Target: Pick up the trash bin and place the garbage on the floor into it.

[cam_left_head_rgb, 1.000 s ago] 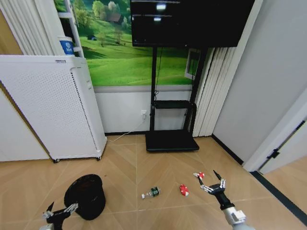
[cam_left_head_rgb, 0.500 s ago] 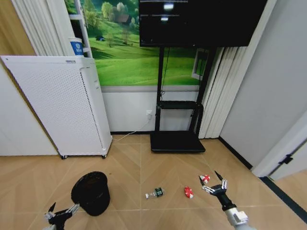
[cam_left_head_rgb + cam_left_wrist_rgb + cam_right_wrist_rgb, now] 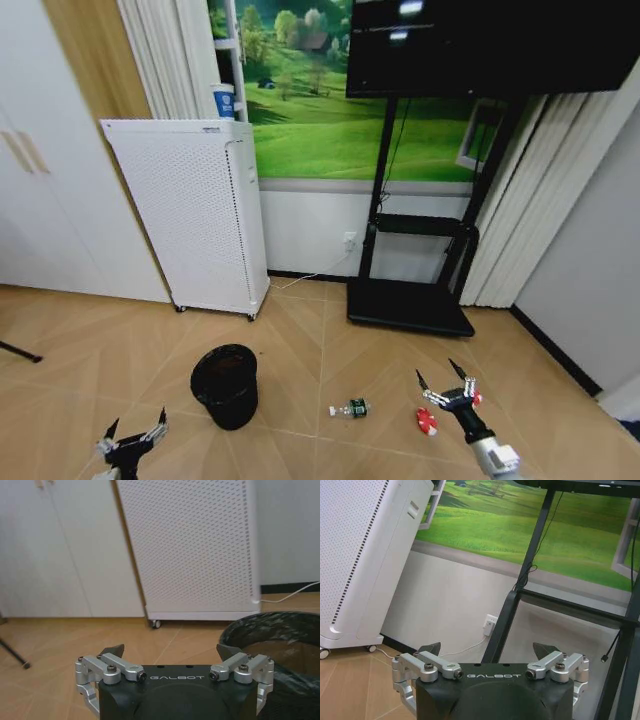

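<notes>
Head view, one black bin [image 3: 225,384] upright on floor, one bottle [image 3: 351,409], two red wrappers [image 3: 427,421] by right tool [image 3: 446,389], both tools empty, spread wide, left tool [image 3: 133,436] near bin, left wrist view shows bin's liner [image 3: 280,640]

The word GALBOT stands in pale capitals on the black body of the left gripper [image 3: 170,655] and likewise on the right gripper [image 3: 489,652], both with fingers spread apart and holding nothing
</notes>
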Motion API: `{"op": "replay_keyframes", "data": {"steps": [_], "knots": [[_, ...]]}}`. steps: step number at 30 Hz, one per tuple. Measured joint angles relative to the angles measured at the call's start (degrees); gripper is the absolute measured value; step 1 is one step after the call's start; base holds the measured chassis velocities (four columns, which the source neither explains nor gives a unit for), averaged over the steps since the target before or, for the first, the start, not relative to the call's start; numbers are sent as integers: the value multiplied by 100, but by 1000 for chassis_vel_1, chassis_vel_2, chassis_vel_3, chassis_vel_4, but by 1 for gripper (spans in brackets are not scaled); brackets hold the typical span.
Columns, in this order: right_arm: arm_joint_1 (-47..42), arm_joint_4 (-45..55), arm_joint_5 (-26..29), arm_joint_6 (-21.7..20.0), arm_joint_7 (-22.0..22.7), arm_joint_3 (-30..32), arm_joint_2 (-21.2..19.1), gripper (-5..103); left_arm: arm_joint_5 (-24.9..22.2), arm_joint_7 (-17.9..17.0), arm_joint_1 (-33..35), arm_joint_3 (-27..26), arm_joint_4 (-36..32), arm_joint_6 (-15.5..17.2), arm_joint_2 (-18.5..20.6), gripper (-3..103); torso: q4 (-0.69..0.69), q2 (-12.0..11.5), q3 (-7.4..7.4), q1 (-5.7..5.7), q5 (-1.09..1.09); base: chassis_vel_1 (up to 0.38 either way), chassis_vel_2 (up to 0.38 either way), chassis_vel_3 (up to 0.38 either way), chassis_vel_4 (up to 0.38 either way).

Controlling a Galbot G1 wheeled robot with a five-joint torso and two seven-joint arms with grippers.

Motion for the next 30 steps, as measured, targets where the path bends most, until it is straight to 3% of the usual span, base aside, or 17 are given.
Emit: {"op": "replay_keyframes", "data": {"steps": [2,5,9,17,21,26,27,30], "knots": [[-25,-4,0,6,0,8,14,100,27,132,-5,-5,-15,-29,73,100,-1,0,0,0,0,0,0,0,0],[-123,-17,-9,33,-6,43,52,100,-187,435,-114,-183,-131,-54,553,100,-2,1,1,0,2,0,0,0,0],[-170,-44,8,46,-6,65,80,100,-459,531,-141,-391,-204,-74,809,100,-3,1,1,1,2,0,0,0,0],[-212,-126,86,55,-10,83,82,100,-533,855,144,-510,-136,-225,555,100,3,2,2,1,0,0,0,0,0],[-209,-189,100,65,-15,77,95,100,-845,1115,62,-560,-55,-303,607,100,0,3,2,1,1,0,0,0,0],[-209,-216,99,65,-16,60,119,100,-1448,1567,-114,-671,90,-487,597,100,-2,3,2,1,2,0,0,0,0],[-210,-221,96,65,-16,60,120,100,-1828,1795,-106,-702,135,-524,545,100,-1,2,2,1,1,0,0,0,0],[-211,-229,93,65,-12,75,99,100,-2190,2014,-83,-716,262,-564,442,99,1,3,2,1,2,0,0,0,0]]}}
